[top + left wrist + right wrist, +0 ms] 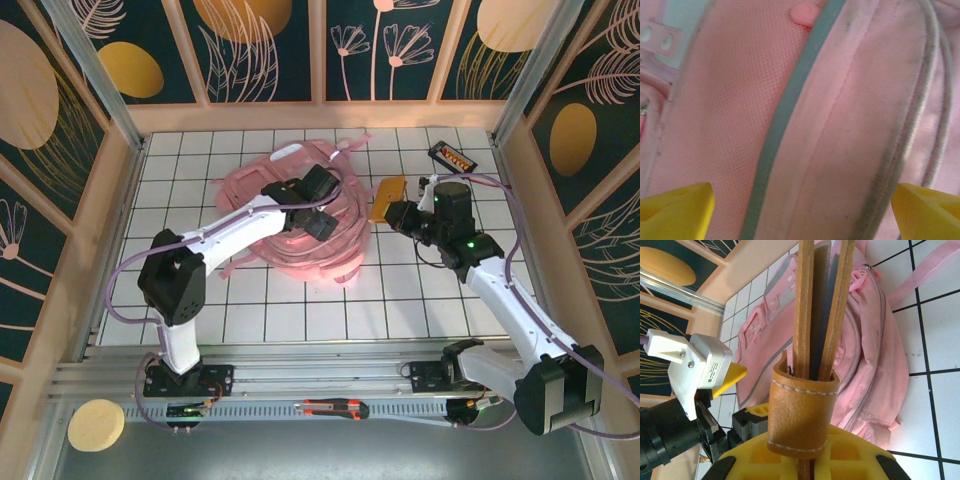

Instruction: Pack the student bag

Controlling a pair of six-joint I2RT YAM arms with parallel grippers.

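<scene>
Bag: pink bag (330, 250) lies flat on the tiled tabletop (400, 310), left of centre toward the back, its straps (345, 145) spilling around it.
Left gripper: the left gripper (322, 205) hangs over the bag's middle. Its yellow fingers (675, 210) are spread wide and released, close above the pink mesh and grey trim.
Right gripper: the right gripper (402, 212) is just right of the bag, its fingers (850, 450) clenched on a tan case (388, 198).
Tan case: it stands on edge with a leather loop (802, 412) around it, lifted off the tabletop.
Back right: a small black pack (450, 156).
Front rail (260, 378): a box cutter (335, 408).
</scene>
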